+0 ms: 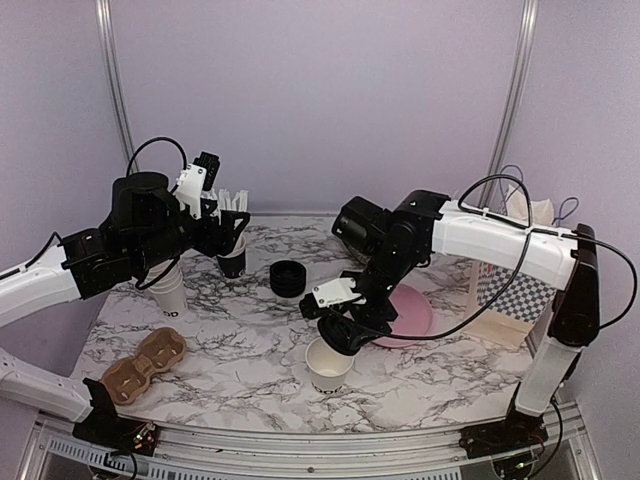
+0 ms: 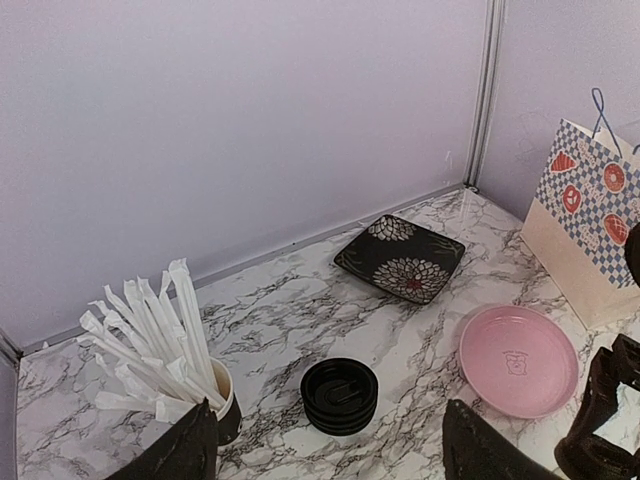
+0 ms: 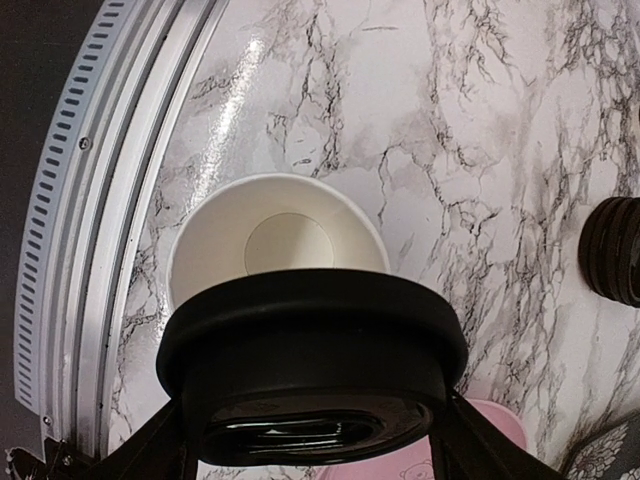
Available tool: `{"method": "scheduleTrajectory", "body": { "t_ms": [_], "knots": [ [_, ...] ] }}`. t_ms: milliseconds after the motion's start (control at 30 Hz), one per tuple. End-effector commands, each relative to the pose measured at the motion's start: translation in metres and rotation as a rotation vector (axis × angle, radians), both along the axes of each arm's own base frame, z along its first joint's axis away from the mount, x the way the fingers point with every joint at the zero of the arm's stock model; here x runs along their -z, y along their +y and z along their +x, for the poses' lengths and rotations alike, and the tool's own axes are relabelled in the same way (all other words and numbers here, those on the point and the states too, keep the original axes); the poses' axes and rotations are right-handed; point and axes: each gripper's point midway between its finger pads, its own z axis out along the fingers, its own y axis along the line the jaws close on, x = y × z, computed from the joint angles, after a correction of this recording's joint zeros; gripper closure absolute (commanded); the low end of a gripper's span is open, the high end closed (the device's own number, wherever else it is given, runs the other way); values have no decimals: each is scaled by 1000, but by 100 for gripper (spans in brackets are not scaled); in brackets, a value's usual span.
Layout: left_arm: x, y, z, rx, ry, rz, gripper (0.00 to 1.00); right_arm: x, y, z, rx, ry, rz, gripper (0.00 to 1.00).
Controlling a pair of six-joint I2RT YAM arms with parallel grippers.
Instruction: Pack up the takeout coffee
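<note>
paper cup (image 1: pixel 328 366) stands upright and open near the front edge of the marble table (image 1: pixel 250 350); right gripper (image 1: pixel 342 331) pinches a black lid (image 3: pixel 310 340) just above its mouth. left gripper (image 2: pixel 320 462) spread wide, near the cup of wrapped straws (image 2: pixel 226 402) and the lid stack (image 2: pixel 340 395).

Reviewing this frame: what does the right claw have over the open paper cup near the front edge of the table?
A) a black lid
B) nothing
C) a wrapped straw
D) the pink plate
A: the right wrist view shows a black lid gripped between the fingers of the right claw, just above the empty white cup.
</note>
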Motion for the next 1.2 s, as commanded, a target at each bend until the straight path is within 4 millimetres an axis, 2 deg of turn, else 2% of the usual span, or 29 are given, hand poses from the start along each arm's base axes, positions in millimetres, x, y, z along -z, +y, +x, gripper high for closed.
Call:
{"method": "scheduleTrajectory", "body": {
  "t_ms": [0,467,867,1167],
  "knots": [
    [-4,0,2,-2,-20,-11,22,-5,3,-3,-3,0,-13,25],
    [-1,-3,2,13,-12,-5,21,-2,16,-13,-27,21,-15,27],
    [2,-6,2,24,-4,2,21,6,13,-10,-15,6,-56,27],
    [2,-7,2,27,-3,0,21,1,10,-8,-8,-28,-52,27]
  ]
}}
